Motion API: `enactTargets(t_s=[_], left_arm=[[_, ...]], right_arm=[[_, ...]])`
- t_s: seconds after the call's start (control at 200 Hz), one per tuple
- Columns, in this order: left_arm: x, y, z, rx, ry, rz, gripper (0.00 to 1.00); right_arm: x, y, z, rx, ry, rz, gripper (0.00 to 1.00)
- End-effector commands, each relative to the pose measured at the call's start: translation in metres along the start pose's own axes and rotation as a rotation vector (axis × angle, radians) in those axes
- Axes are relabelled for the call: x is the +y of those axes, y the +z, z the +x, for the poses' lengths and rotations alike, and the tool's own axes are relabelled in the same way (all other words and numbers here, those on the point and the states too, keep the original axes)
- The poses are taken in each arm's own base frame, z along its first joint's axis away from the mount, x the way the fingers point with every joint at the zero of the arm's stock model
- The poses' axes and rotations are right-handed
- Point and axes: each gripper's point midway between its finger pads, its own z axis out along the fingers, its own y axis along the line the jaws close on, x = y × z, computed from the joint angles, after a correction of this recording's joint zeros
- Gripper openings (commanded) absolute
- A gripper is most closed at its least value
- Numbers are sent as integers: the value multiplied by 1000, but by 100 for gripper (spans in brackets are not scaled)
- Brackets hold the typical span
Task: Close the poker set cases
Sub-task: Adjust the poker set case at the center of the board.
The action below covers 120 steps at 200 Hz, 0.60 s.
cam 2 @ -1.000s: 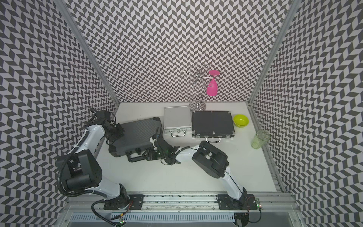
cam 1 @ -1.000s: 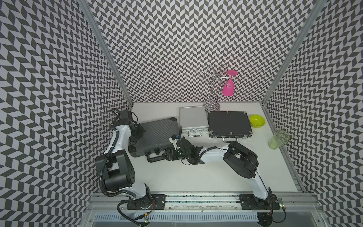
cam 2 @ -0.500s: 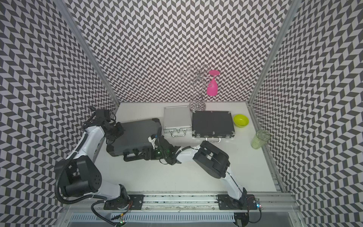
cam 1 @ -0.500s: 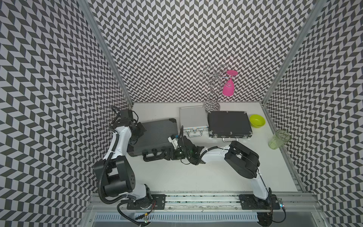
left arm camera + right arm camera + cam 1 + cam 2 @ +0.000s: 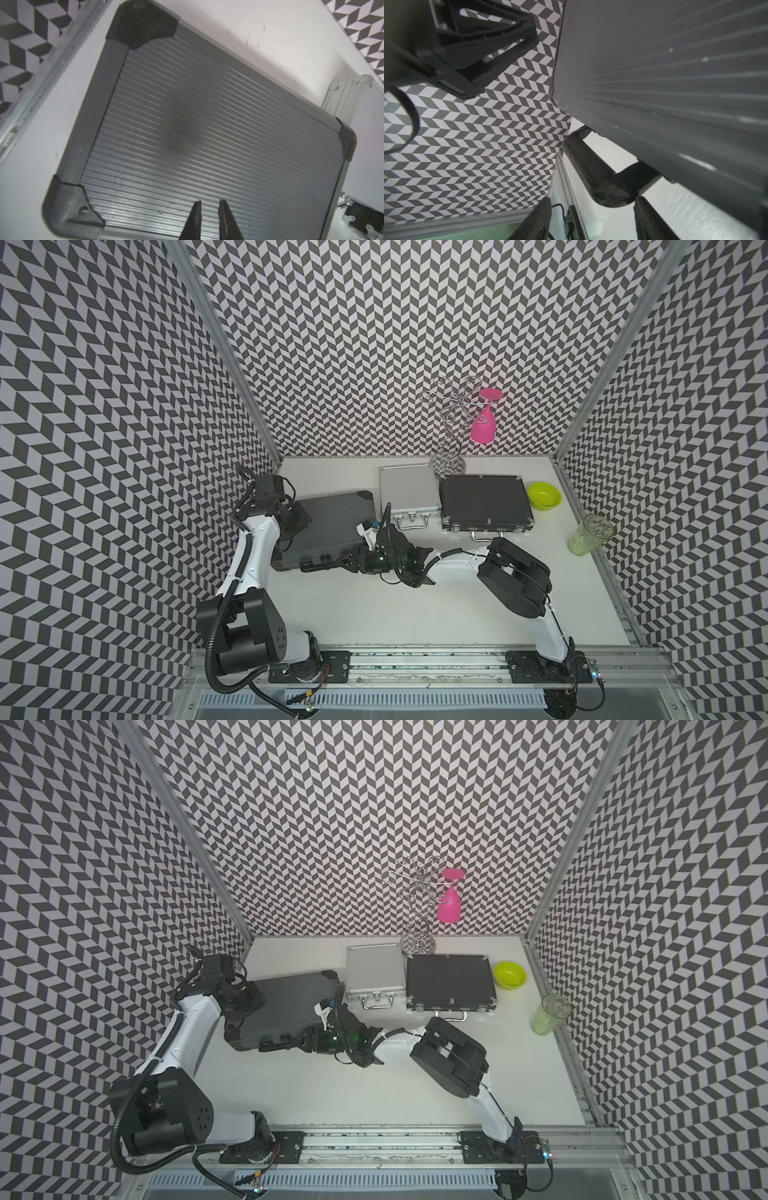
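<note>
Three cases on white table, lids down on all: ribbed grey case toward left side, silver case mid-back, black case just beside it on right. Left gripper above ribbed lid near its left edge; fingers parted by narrow gap, nothing between. Right gripper low at front face of ribbed case — fingers spread wide, black carry handle just ahead of tips, contact cannot be told
</note>
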Motion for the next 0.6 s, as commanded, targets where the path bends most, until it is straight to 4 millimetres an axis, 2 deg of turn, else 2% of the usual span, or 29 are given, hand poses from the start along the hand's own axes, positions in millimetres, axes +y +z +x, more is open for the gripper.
enactTargets(t_s=[0.0, 0.14, 0.215, 0.345, 0.375, 0.395, 0.466, 0.596], left_arm=[[-4, -16, 5, -42, 38, -10, 31], [-1, -20, 20, -37, 52, -16, 47], [1, -21, 27, -23, 47, -15, 51], [-9, -23, 42, 21, 22, 62, 55], [-11, -24, 44, 24, 21, 75, 63], [-11, -25, 45, 24, 20, 77, 64], [-14, -29, 48, 27, 29, 86, 64], [-11, -39, 47, 1, 52, 74, 56]], right_arm=[[84, -15, -30, -105, -67, -213, 65], [81, -15, -37, -125, -43, -204, 65], [77, -14, -38, -127, -33, -196, 65], [69, -12, -38, -131, -27, -166, 65], [67, -12, -39, -134, -26, -157, 65], [66, -12, -39, -134, -25, -154, 65], [62, -10, -40, -135, -25, -137, 65], [52, -6, -39, -133, -21, -107, 65]])
